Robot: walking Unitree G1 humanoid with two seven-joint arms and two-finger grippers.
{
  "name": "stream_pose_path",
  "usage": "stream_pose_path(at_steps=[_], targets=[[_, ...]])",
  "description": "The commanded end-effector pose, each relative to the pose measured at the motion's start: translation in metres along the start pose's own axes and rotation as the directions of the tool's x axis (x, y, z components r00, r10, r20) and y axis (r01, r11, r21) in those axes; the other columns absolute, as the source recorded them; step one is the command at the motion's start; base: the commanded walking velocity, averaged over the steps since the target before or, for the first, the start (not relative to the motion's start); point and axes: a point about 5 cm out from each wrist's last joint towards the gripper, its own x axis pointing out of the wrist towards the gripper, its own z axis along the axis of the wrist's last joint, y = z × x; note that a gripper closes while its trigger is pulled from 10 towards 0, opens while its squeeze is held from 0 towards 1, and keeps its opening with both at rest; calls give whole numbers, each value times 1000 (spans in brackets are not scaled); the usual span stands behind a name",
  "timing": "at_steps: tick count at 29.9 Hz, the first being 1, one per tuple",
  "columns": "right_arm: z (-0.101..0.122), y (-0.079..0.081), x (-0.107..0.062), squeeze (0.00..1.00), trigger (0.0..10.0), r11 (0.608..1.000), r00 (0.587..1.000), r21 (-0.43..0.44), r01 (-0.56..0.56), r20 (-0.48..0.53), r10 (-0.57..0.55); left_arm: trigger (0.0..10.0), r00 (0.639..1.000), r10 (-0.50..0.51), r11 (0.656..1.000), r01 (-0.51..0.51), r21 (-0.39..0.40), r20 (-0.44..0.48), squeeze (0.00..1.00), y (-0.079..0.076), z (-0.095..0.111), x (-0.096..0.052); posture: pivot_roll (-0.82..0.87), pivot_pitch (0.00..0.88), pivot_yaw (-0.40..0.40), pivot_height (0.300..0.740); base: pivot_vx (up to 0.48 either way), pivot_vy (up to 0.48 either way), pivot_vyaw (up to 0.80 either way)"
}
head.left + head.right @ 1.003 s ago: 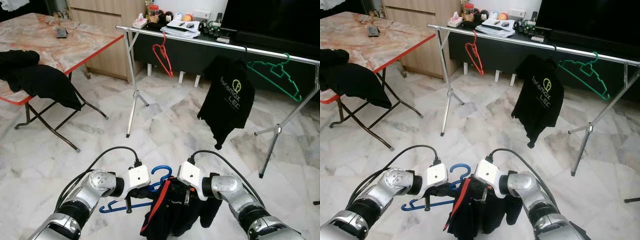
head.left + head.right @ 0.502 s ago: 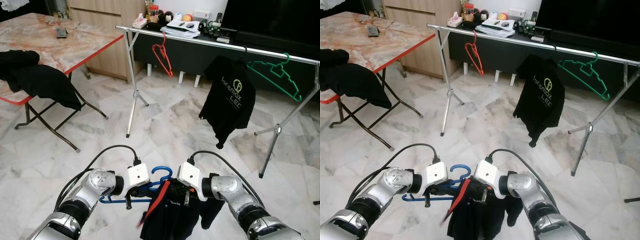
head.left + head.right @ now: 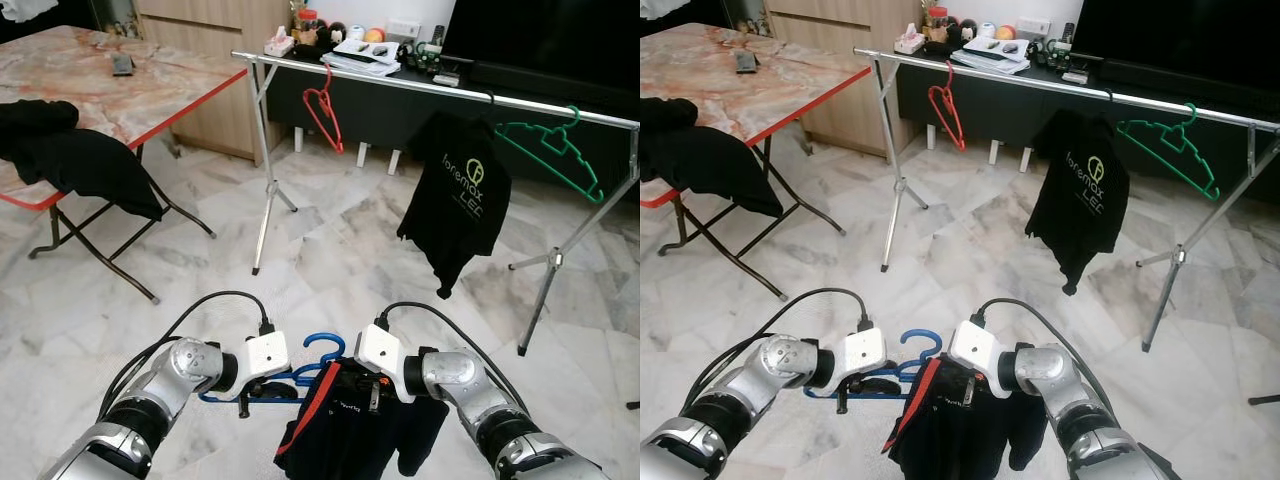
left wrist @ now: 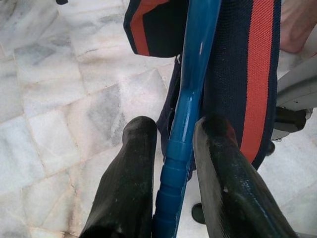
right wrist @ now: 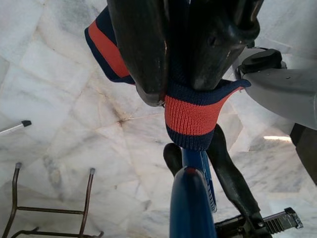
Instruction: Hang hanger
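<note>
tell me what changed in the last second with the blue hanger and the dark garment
The left gripper has slid outward along the blue plastic hanger, open around its arm. The dark navy garment with red trim hangs lower and wider. The right gripper stays clamped on its collar. Clothes rail unchanged.
</note>
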Motion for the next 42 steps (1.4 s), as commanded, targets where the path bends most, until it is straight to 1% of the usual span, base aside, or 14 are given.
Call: stream_pose_path(at_steps=[1,10,33,34,35,36,37,38,39,40,42], targets=[[3,-3,-2,0,0,1000,1000,4,11,20,-11,10000,1000,-7,1000,7,14,-12,0,2,1,-1,11,94,-51,740,0,0,0],[3,-2,-1,0,0,1000,1000,4,5,24,-5,10000,1000,-8,1000,8,22,-5,0,3,4,2,11,90,-51,740,0,0,0],[4,0,3,0,0,1000,999,9,10,33,-11,10000,999,-25,1000,25,9,21,0,2,10,7,13,83,-51,740,0,0,0],[5,0,3,0,0,1000,999,9,11,34,-11,8000,999,-26,1000,26,7,23,0,2,11,7,13,83,-51,740,0,0,0],[5,-1,3,0,0,1000,999,9,12,34,-12,4745,999,-27,1000,26,6,25,0,2,11,8,13,83,-52,740,0,0,0],[5,-1,3,0,0,1000,999,9,13,34,-13,4745,999,-27,1000,27,6,26,0,1,11,8,13,83,-52,740,0,0,0],[5,-1,3,0,0,1000,999,9,13,34,-13,2510,999,-27,1000,27,6,27,0,1,11,8,12,85,-52,740,0,0,0],[5,-1,3,0,0,1000,999,9,13,34,-13,2510,999,-27,1000,27,6,28,0,1,11,9,12,86,-52,740,0,0,0],[5,-1,3,0,0,1000,999,9,13,35,-13,706,999,-27,1000,27,5,29,0,1,12,9,13,86,-53,740,0,0,0],[5,-1,3,0,0,1000,999,9,13,35,-13,0,999,-28,1000,28,2,34,0,1,12,10,13,88,-53,740,0,0,0],[5,-1,3,0,0,1000,999,9,12,35,-13,0,999,-29,1000,29,1,36,0,0,12,10,13,88,-53,740,0,0,0]])
